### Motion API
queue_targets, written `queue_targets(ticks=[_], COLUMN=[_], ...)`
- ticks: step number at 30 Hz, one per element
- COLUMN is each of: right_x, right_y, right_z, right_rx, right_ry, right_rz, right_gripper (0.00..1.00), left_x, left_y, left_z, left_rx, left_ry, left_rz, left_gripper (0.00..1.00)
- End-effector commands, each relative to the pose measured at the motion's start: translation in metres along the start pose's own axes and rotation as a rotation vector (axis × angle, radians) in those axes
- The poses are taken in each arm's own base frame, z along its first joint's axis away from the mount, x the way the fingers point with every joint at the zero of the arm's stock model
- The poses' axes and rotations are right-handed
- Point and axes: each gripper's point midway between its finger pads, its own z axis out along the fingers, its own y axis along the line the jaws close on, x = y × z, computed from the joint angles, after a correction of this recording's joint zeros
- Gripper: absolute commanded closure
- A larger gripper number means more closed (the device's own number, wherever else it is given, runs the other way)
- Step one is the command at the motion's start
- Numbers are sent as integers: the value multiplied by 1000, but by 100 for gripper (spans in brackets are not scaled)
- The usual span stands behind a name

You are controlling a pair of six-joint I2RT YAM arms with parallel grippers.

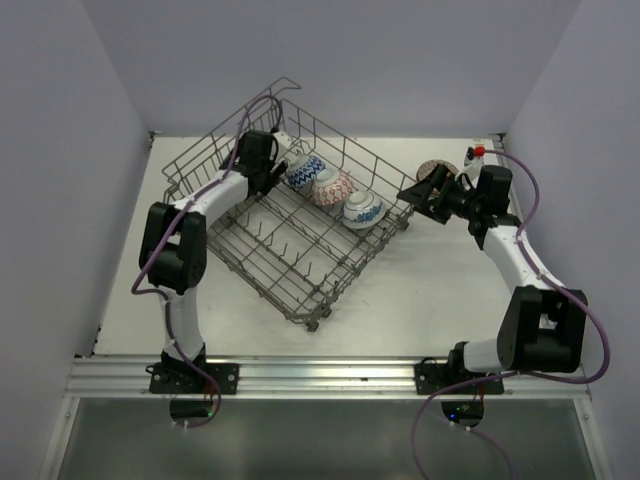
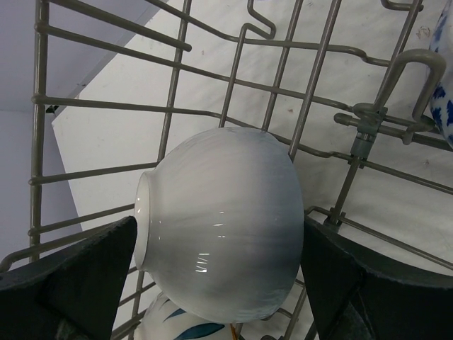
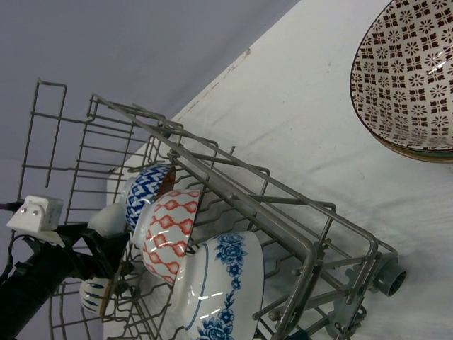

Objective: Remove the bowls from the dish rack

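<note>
White glazed ceramic bowl (image 2: 219, 212) sits between the open fingers of the left gripper (image 2: 219, 237), in the far-left corner of the grey wire dish rack (image 1: 300, 270). Lift it straight up, clear of the tines. Right gripper (image 1: 428, 195) hangs spread and empty.

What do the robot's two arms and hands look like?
Both the left arm and right arm have white tubular links joined by chunky black joints, on black bases. A purple cable loops along each. The left hand and right hand are black, with two broad, flat dark fingers. No markings are legible.
</note>
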Motion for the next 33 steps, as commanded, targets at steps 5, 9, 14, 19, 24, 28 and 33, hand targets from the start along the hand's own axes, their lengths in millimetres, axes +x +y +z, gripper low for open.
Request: queue_targets(ticks=[5,9,14,19,24,28,33], right_x=[-6,-3,-3,-7,-10,-13,-15], right_y=[9,6,7,10,13,18,24], right_z=[0,-1,-2,-6,-12,-16,-19], right_rx=[-30,-16,-12,-4,16,8,2], right_ry=[-17,-6,-10,-27,-50,-66,-81], right_rz=[-44,-32,-38,-55,-85,-100,-114], right_gripper=[10,10,10,10,10,10,10], left_x=[-5,-1,-13,-46,-68,-79,-93], left_y=[7,6,14,31,51,59,51], left_z=[8,9,-2,-34,-60,-77,-94], left_rx=[-21,-22,-28,-57,-141,-177,-155], left_ry=[-14,4,-25,-114,-171,-202,-251], left_rz=[-24,-12,-41,-71,-69,-68,-94], left_gripper=[21,42,60,76,88,92,93])
